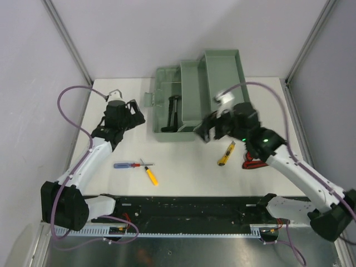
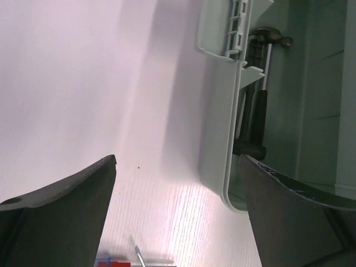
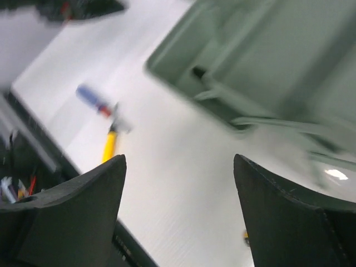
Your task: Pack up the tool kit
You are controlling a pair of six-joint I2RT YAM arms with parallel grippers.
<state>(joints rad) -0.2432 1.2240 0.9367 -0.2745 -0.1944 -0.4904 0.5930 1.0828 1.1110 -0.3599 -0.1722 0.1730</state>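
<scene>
The sage-green tool box (image 1: pixel 192 97) stands open at the back centre of the table, its lid (image 1: pixel 223 65) tipped back. A black-handled hammer (image 1: pixel 172 114) lies inside; it also shows in the left wrist view (image 2: pixel 257 114). My left gripper (image 1: pixel 133 115) is open and empty, just left of the box's near-left corner (image 2: pixel 219 167). My right gripper (image 1: pixel 208 131) is open and empty over the table at the box's front right. A blue-and-red screwdriver (image 1: pixel 129 165), a yellow screwdriver (image 1: pixel 151 176), a yellow knife (image 1: pixel 226 154) and red-handled pliers (image 1: pixel 255 163) lie on the table.
The right wrist view is blurred; it shows the box (image 3: pixel 261 61), the blue screwdriver (image 3: pixel 92 100) and the yellow screwdriver (image 3: pixel 109 146) ahead of the fingers. A black rail (image 1: pixel 183 208) runs along the table's near edge. Grey walls close in the back and sides.
</scene>
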